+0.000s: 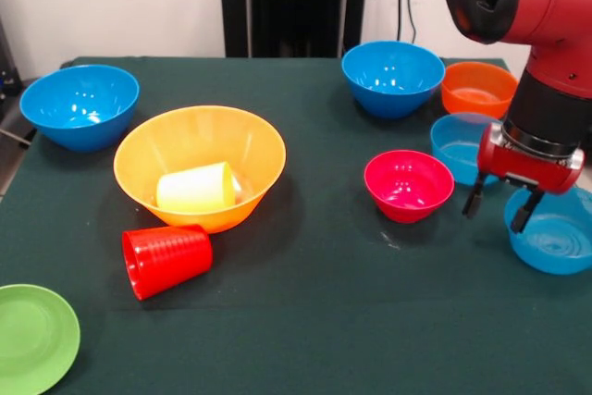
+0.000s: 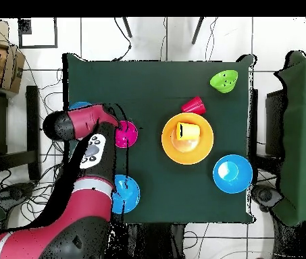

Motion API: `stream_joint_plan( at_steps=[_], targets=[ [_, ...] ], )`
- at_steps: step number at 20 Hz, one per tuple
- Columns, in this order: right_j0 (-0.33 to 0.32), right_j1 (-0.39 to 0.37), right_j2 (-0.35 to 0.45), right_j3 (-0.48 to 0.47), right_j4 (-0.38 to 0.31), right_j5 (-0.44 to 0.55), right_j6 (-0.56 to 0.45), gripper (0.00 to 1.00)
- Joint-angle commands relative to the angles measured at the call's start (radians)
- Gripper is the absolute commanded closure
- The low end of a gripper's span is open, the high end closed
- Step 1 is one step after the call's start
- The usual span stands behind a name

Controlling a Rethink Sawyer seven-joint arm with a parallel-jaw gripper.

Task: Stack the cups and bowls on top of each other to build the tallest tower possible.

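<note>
The big yellow-orange bowl (image 1: 242,147) stands left of centre with the yellow cup (image 1: 195,189) lying on its side inside it. The red ribbed cup (image 1: 166,259) lies on its side on the table, just in front of that bowl. My gripper (image 1: 499,206) is open and empty at the right. It hangs between the pink-red bowl (image 1: 408,184) and a pale blue bowl (image 1: 558,238), at that bowl's left rim. A second pale blue bowl (image 1: 455,141) sits behind the gripper, partly hidden. In the overhead view the arm (image 2: 81,125) covers the gripper.
One deep blue bowl (image 1: 80,104) stands at the far left and another (image 1: 393,76) at the back. The orange bowl (image 1: 478,88) is at the back right. The light green plate (image 1: 32,335) sits at the front left corner. The table is covered in dark green cloth (image 1: 324,302).
</note>
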Motion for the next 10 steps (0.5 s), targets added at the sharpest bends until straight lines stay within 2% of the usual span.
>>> stream_joint_plan(
  at_steps=[1,10],
  targets=[
    [0.013,0.03,0.031,-0.065,-0.012,0.029,0.072,0.0],
    [0.024,0.038,0.019,-0.085,-0.006,0.054,0.067,0.0]
  ],
)
